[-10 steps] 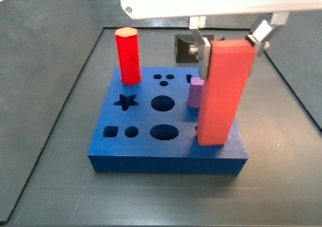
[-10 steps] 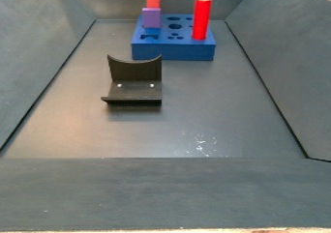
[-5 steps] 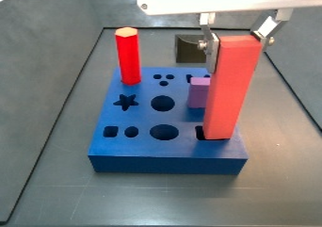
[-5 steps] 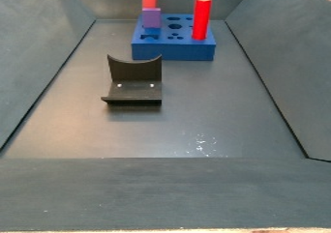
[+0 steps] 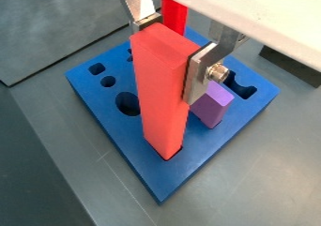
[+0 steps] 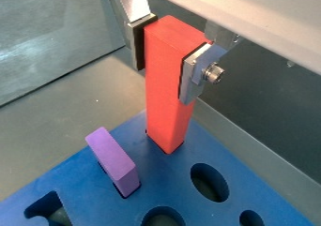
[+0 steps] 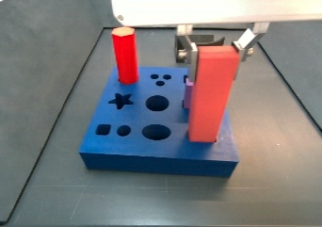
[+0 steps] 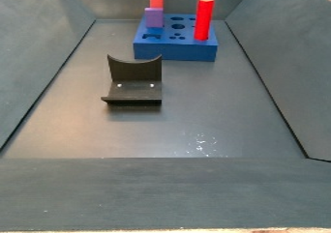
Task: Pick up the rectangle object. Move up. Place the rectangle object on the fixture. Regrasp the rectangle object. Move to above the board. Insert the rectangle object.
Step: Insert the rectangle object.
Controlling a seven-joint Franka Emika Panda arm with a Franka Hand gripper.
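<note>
Bright red hexagonal pillar (image 7: 124, 55) stands upright at a far corner of the blue slab; small lilac cube (image 6: 114, 161) sits in its slot, tilted slightly.

Salmon-red long rectangle block (image 7: 210, 91), plain flat faces, no markings, clamped in silver-plated gripper (image 5: 175, 44) w/ dark pads. Thick blue square board (image 7: 126, 148) w/ dark cut-outs: star, circles, squares. Brighter red hex pillar (image 7: 124, 55). Small lilac cube (image 6: 113, 160). Black fixture (image 8: 134, 80). Dull grey floor (image 8: 168, 131), no pattern.
</note>
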